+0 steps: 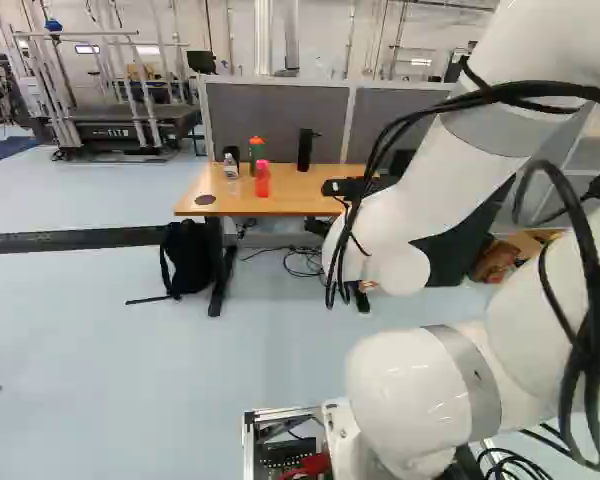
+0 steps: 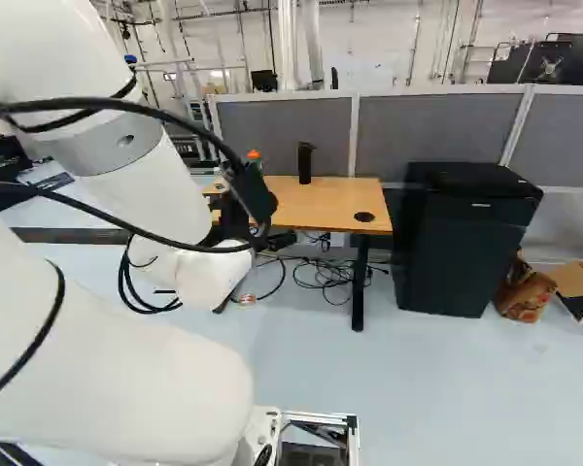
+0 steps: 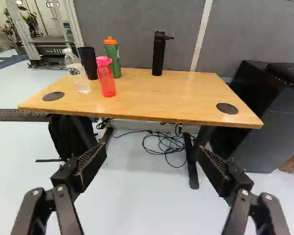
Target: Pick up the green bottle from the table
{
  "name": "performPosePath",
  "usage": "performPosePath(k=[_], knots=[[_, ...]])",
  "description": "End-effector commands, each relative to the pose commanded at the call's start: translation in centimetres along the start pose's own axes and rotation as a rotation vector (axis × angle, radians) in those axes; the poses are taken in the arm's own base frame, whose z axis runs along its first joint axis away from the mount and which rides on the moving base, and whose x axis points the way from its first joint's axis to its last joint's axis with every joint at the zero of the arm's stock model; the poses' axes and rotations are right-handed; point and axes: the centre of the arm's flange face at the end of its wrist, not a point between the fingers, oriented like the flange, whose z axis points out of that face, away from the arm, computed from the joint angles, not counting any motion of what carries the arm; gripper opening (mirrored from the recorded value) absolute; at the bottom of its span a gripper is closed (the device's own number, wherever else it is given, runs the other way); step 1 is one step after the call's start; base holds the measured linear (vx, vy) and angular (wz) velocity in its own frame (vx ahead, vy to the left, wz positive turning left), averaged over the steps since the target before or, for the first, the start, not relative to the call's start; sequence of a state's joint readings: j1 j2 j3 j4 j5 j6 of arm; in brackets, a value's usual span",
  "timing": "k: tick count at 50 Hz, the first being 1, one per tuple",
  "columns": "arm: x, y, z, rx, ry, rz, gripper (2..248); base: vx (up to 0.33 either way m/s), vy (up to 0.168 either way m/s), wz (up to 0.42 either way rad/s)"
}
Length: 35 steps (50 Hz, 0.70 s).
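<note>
Left base view: the white jointed arm slopes down from the upper right to a rounded wrist; its black two-fingered claw shows partly. Right base view: the arm slants down from the upper left. Wrist view: the claw's fingers stand wide apart, holding nothing. The green bottle with an orange cap stands upright ahead, on the light wooden bench, behind the translucent red bottle.
</note>
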<state>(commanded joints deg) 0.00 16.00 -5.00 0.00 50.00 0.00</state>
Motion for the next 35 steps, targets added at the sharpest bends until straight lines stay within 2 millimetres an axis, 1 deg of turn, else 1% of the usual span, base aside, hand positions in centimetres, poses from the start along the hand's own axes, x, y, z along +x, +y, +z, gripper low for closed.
performPosePath(k=[8,35], knots=[[0.00,0.00,0.00,0.000,0.000,0.000,247,0.084,-0.022,0.067],[0.00,0.00,0.00,0.000,0.000,0.000,247,0.150,0.037,0.165]])
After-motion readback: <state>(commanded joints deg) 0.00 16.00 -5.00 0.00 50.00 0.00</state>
